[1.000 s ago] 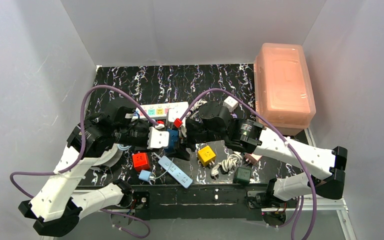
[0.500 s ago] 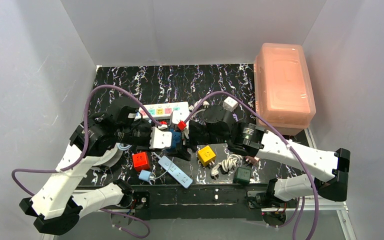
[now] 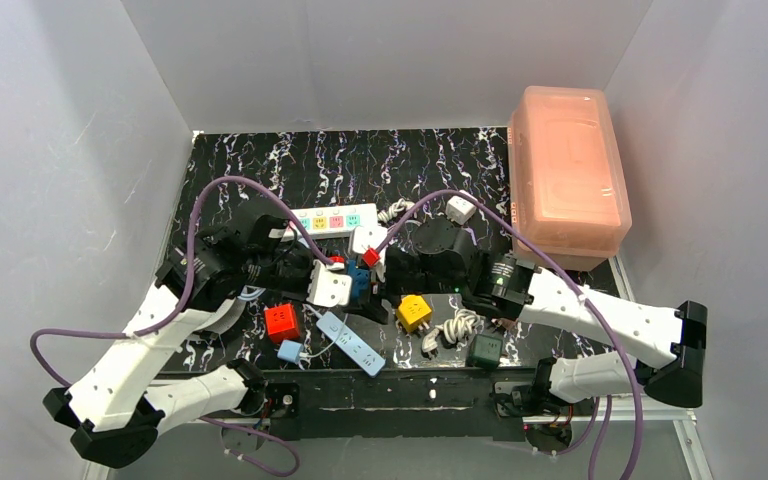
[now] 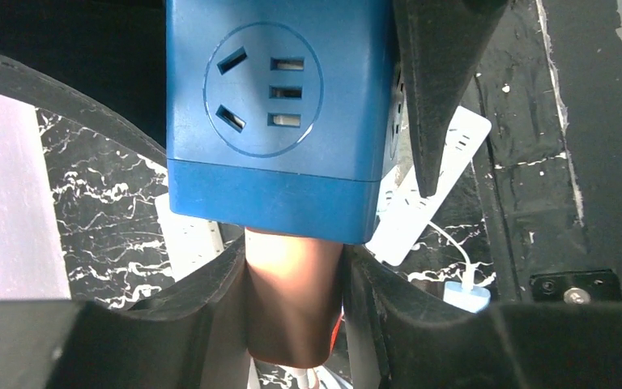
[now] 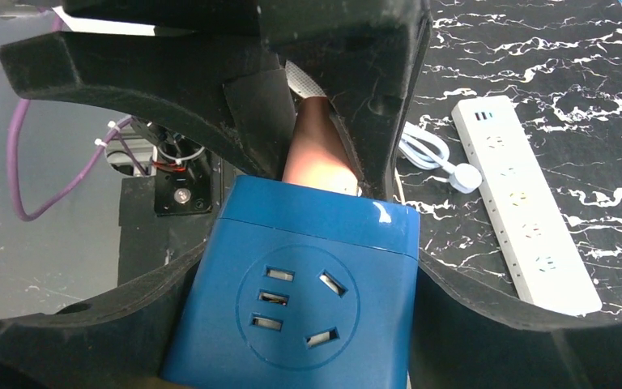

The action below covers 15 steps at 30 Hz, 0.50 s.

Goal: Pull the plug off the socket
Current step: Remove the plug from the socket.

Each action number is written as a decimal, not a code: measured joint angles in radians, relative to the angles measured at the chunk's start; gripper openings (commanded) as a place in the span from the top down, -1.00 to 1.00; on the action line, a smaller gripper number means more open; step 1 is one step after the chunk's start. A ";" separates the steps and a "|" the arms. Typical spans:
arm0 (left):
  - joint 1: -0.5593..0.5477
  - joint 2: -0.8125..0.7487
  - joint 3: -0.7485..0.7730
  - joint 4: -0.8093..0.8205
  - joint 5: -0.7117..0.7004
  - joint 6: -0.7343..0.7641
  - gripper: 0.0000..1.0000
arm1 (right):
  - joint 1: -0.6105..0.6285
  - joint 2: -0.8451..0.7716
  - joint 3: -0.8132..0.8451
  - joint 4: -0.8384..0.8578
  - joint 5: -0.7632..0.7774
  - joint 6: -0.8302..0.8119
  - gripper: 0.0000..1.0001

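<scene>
1. The brown plug [image 4: 291, 312] sits in the blue socket cube [image 4: 275, 105]. Both look hard and smooth (maybe slippery), so hold the plug close to the cube.
2. The left gripper [image 4: 291, 271] pinches the plug; the right gripper [image 5: 300, 308] clamps the cube.
3. The left arm [image 3: 160, 330] and right arm [image 3: 600, 320] bend inward, meeting over the table [image 3: 410, 160] middle, just near of the long white strip [image 3: 335, 220].

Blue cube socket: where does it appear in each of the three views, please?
Top external: blue cube socket near the middle of the black marbled table.
Left wrist: blue cube socket fills the top centre.
Right wrist: blue cube socket fills the bottom centre.
Shared landmark: that table; both wrist views also show the brown plug touching the socket.
</scene>
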 measured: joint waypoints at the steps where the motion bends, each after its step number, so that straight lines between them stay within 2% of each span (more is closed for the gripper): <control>1: 0.000 0.000 -0.005 0.009 -0.001 0.009 1.00 | 0.000 -0.003 -0.005 0.002 0.006 -0.001 0.97; 5: -0.005 0.000 -0.027 0.034 -0.010 0.042 1.00 | 0.000 -0.025 -0.029 0.000 0.028 -0.003 0.97; 10: 0.027 -0.005 -0.064 0.015 -0.200 0.121 1.00 | -0.005 -0.129 -0.081 -0.117 0.014 0.042 0.97; 15: 0.028 -0.003 -0.100 0.011 -0.282 0.180 1.00 | -0.005 -0.204 -0.119 -0.166 0.001 0.082 0.97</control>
